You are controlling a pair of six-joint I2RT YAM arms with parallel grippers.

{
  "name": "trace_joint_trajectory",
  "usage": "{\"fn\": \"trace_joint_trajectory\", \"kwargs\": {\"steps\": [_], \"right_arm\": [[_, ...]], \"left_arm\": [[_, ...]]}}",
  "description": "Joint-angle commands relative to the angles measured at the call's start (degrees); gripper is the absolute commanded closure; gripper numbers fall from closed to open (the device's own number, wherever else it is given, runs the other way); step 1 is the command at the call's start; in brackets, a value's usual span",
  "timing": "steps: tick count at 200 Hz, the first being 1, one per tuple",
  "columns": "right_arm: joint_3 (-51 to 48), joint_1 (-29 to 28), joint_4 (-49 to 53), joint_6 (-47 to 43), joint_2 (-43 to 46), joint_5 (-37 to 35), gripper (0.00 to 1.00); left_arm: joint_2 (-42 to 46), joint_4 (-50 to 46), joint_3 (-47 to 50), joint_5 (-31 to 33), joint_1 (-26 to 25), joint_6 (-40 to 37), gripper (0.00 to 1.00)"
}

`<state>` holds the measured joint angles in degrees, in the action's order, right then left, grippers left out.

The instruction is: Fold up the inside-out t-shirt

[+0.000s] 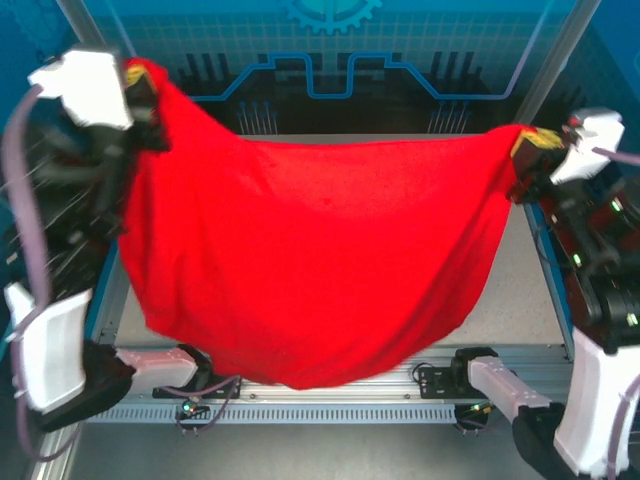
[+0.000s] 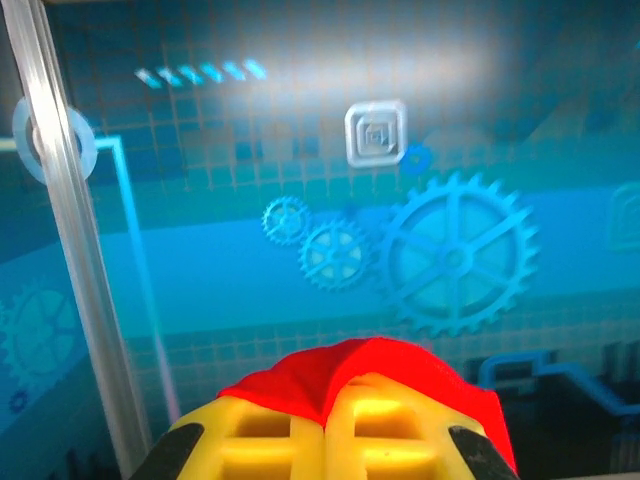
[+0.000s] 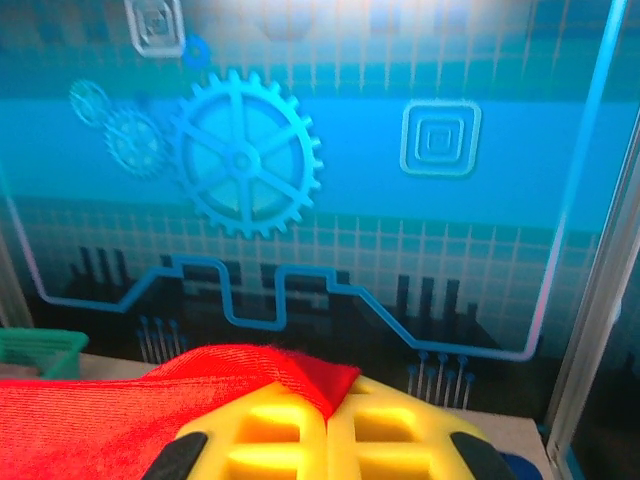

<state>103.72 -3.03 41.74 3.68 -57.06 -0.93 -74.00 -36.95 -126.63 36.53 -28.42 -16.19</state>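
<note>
Between left claw (image 1: 138,82) and right claw (image 1: 535,142), plain red t-shirt (image 1: 310,260) aloft

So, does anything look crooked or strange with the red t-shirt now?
Slightly askew: the bright red cloth t-shirt hangs stretched between both shut claws, but the left claw sits higher in the top view than the right claw, so its upper edge slopes. Nothing looks torn.

Stretched t-shirt (image 1: 320,260) curtains the table (image 1: 515,300) — bare strip at right.
</note>
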Motion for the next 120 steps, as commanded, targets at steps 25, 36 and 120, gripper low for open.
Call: {"fn": "trace_joint_trajectory", "kwargs": {"steps": [25,36,120], "right_arm": [[-7.66,-0.24,-14.41,-3.5,-24.33,-4.19,1.0],[-6.48,-0.72,-17.91,-3.18,-33.12,-4.44,1.0],[59.13,-1.23,2.58,6.04,-99.53,-3.28,0.51]], "left_arm": [[-19.59,3.47,6.11,-17.73,18.76,10.29,1.0],[-27.48,5.99,5.55,-20.24,20.55,11.24,1.0],[-73.18,17.01,-24.65,-31.36,24.65,20.83,0.08]]}}
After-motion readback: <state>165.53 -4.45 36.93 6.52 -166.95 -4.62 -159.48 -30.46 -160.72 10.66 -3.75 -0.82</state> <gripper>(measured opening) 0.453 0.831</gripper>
